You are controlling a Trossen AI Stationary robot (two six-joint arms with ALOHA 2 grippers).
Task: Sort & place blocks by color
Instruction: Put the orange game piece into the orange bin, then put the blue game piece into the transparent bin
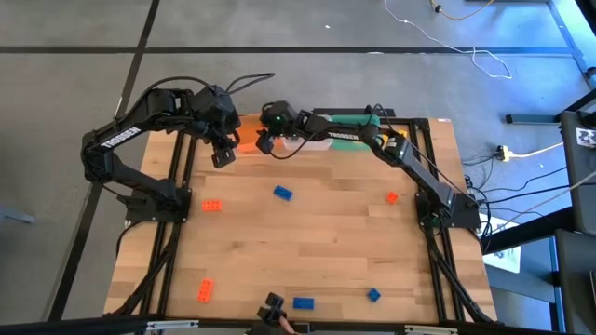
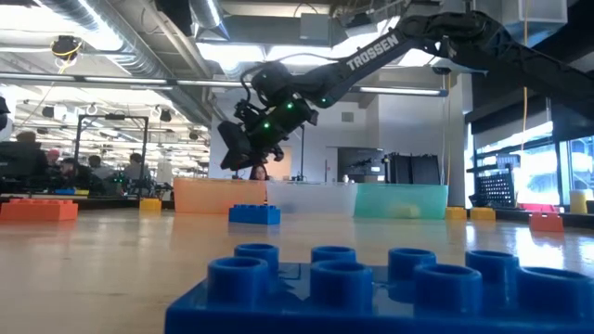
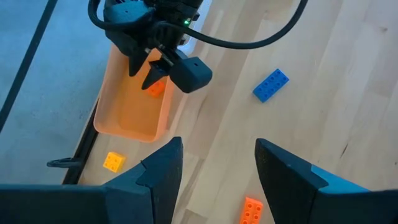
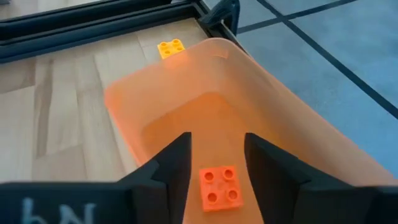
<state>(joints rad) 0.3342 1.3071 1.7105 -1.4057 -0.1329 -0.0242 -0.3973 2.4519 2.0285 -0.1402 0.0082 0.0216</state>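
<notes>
My right gripper hangs open over the orange tub at the table's far edge. A small orange block shows in the gap between its fingers with space on both sides, inside the tub. My left gripper is open and hovers just left of the tub, above bare table. A yellow block lies on the table beside the tub. Orange blocks and blue blocks lie scattered on the wood.
A clear tub and a green tub stand in a row to the right of the orange one along the far edge. The right arm stretches along that edge. A blue block lies close to the low camera.
</notes>
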